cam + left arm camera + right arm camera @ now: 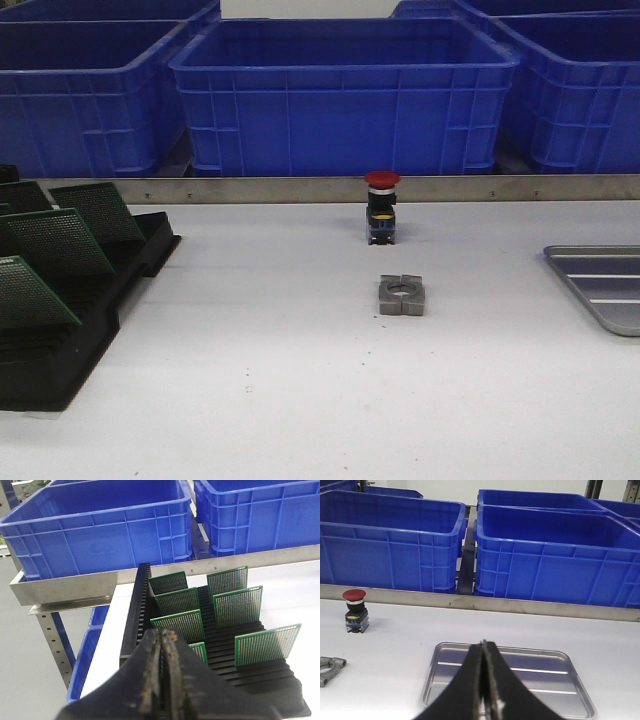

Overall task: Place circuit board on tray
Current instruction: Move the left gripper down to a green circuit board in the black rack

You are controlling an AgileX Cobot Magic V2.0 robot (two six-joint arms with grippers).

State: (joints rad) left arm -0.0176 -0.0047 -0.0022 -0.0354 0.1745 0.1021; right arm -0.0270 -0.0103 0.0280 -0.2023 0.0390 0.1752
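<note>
Several green perforated circuit boards (237, 605) stand upright in a black slotted rack (250, 672); in the front view the boards (55, 240) and the rack (60, 345) sit at the table's left edge. My left gripper (163, 634) is shut and empty, above the rack's near end, just short of one board (180, 624). The grey metal tray (550, 677) lies empty on the white table; only its left part shows in the front view (600, 285) at the right edge. My right gripper (483, 644) is shut and empty above the tray. Neither gripper shows in the front view.
A red-capped push button (382, 207) stands at mid-table and a grey metal clamp block (402, 295) lies in front of it. Big blue crates (345, 95) line the back behind a metal rail (300, 189). More blue crates sit below the table's left edge (87, 660).
</note>
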